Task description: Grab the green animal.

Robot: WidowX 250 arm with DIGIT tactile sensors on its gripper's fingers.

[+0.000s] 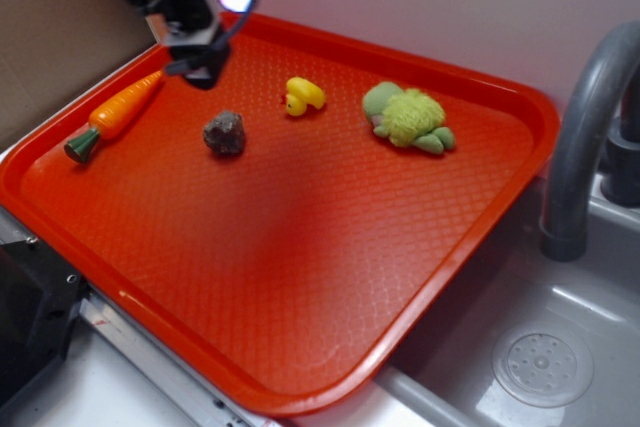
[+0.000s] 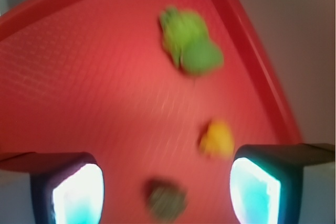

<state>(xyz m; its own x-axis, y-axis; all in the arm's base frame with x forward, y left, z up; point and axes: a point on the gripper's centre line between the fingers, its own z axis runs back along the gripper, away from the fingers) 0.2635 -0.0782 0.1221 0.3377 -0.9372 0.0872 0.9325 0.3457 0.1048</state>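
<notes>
1. Green animal: plush turtle w/ fuzzy lime shell, paler head and feet, lying flat on the red tray near its far right corner. Nothing touches it. It sits well apart from the gripper; in the wrist view it's far ahead and a bit right of the gap between the fingers.
2. Yellow duck: between turtle and gripper, closer to the gripper. In the wrist view it's just ahead of the right finger, not touching.
3. Dark lumpy obj: brownish-grey, rock-like, on the tray. Wrist view puts it betw the two fingers, low in frame; the fingers are well above its level. Ext view shows the gripper up above the tray, behind it.
4. Gripper: fingers spread wide apart, nothing held. Wrist view is blurred.
5. Toy carrot: orange w/ green end, on the tray's left side, just beside the gripper in the ext view; not in the wrist view.
6. Beyond the tray, right side: grey faucet and sink w/ round drain.
</notes>
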